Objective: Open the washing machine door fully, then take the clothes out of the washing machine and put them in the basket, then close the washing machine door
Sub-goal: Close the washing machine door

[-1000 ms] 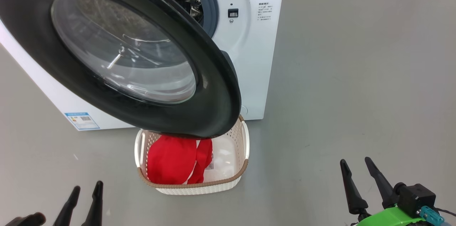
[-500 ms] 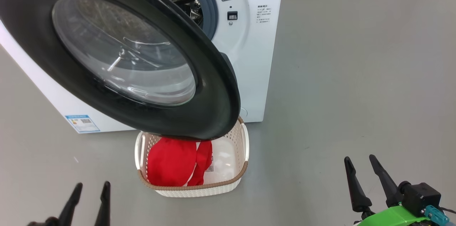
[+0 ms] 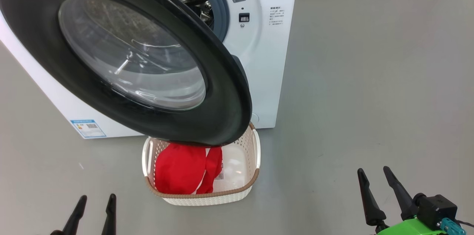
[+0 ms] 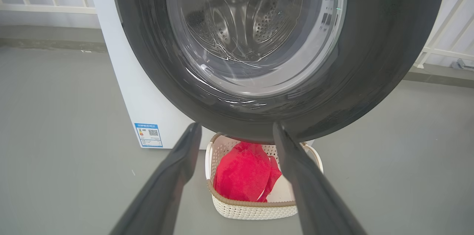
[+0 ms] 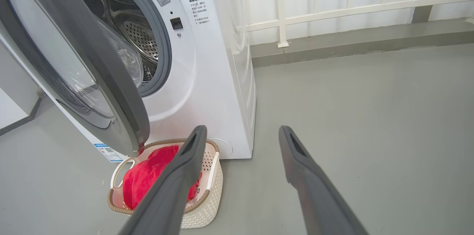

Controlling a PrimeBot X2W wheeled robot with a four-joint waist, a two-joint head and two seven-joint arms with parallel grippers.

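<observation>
Door [image 3: 129, 57]: glossy black rim (clear window)

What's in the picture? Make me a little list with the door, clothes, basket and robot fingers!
door: open, hanging over the basket
clothes: red, lying in the basket
basket: on the floor, before the washer
left fingers: apart, holding nothing
right fingers: apart, holding nothing
drum: no clothes seen inside

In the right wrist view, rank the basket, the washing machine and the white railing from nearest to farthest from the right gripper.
1. The basket, on the floor ahead and left of the right gripper.
2. The washing machine, directly behind the basket.
3. The white railing, along the back wall beyond the machine.
</observation>
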